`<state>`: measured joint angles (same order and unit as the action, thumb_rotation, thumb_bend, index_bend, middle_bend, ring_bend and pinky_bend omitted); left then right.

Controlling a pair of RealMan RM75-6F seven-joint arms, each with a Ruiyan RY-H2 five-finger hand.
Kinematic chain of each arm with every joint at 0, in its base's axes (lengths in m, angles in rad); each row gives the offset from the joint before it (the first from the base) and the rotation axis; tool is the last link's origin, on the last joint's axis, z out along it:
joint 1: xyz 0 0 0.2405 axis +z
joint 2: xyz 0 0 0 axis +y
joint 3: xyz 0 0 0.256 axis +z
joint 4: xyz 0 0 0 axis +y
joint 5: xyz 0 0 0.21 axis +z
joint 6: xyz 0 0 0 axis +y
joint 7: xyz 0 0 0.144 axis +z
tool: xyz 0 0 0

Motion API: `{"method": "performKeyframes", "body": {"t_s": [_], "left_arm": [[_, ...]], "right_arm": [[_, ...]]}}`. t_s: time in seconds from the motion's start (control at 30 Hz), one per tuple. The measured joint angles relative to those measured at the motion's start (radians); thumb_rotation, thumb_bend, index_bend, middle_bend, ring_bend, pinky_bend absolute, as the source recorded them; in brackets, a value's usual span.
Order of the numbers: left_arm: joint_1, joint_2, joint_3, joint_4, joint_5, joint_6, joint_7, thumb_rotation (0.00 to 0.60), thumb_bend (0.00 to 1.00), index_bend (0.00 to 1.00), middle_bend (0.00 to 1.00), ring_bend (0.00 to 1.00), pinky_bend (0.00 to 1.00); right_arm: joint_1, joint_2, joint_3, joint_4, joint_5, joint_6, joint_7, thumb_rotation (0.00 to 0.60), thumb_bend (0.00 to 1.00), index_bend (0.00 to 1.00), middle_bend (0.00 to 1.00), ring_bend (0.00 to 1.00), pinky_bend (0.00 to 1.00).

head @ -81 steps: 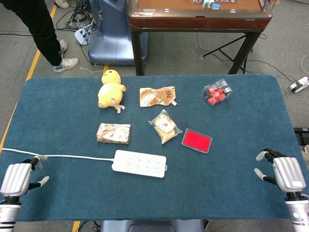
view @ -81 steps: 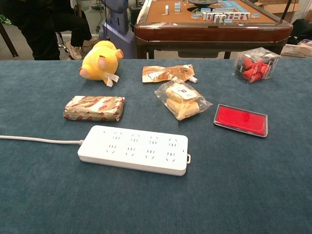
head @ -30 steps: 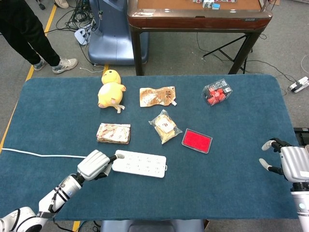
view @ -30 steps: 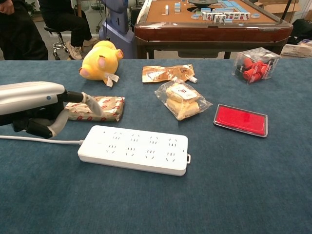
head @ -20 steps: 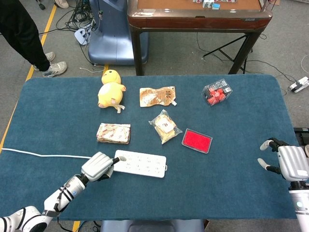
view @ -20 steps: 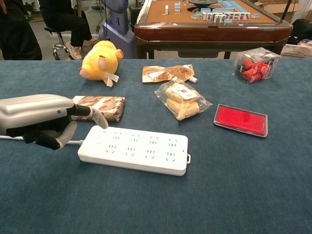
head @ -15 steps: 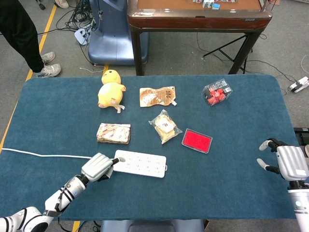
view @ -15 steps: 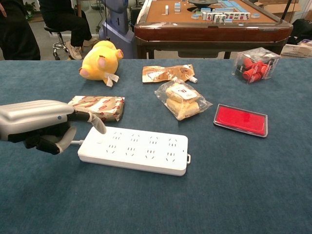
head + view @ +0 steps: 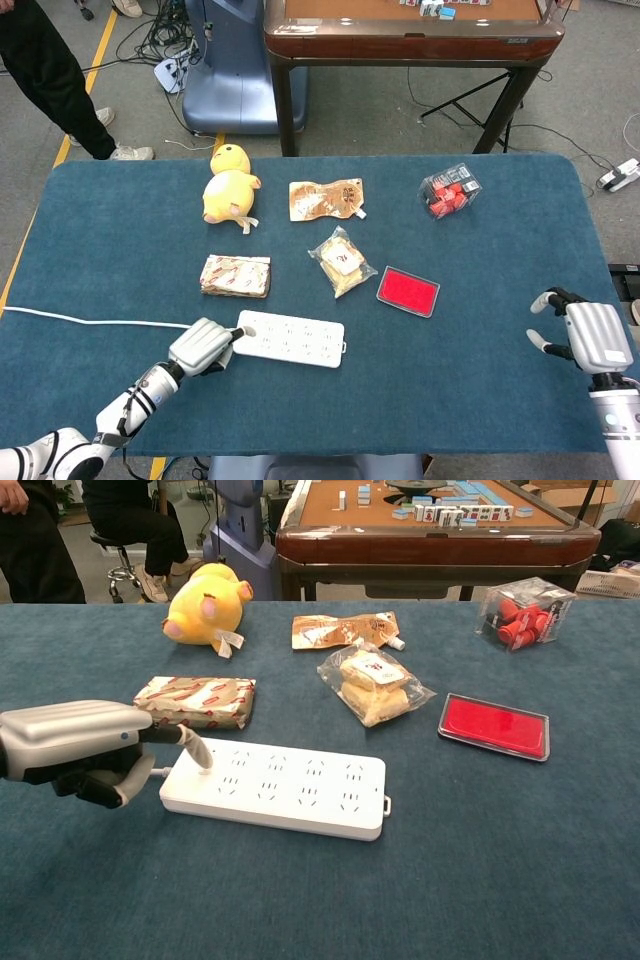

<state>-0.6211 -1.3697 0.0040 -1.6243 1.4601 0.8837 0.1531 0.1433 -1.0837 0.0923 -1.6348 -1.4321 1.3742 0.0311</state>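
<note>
Head view: power strip point(image 9: 291, 338) long axis L-R, left hand point(image 9: 203, 346) fingertip pressing cord end, holding nothing

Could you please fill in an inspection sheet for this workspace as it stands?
Surface: blue cloth table.
Job's things: white power strip, flat.
Clutter: yellow plush chick, wrapped packet, brown pouch, snack bag, red flat case, clear box of red pieces.
Hands: left hand touches the strip's cord end with one finger; right hand open, near table edge.
Cables: white cord runs left.
Surroundings: wooden game table, person's legs.
</note>
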Motion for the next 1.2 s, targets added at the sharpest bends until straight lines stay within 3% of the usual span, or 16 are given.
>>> {"method": "performKeyframes", "body": {"t_s": [0.9,1.2], "left_arm": [[-0.014,-0.007,0.013,0.008,-0.046,-0.008,0.052,0.600,0.87,0.29,1.00,1.00,1.00],[0.020,0.031,0.014,-0.027,-0.025,0.070,-0.002,0.600,0.87,0.28,1.00,1.00,1.00]], "right_arm": [[0.013,-0.013,-0.002,0.017,0.005,-0.018,0.014,0.600,0.15,0.49,0.42,0.48,0.63],[0.012,-0.017,-0.002,0.032,0.005,-0.017,0.033,0.600,0.15,0.49,0.42,0.49,0.63]]}}
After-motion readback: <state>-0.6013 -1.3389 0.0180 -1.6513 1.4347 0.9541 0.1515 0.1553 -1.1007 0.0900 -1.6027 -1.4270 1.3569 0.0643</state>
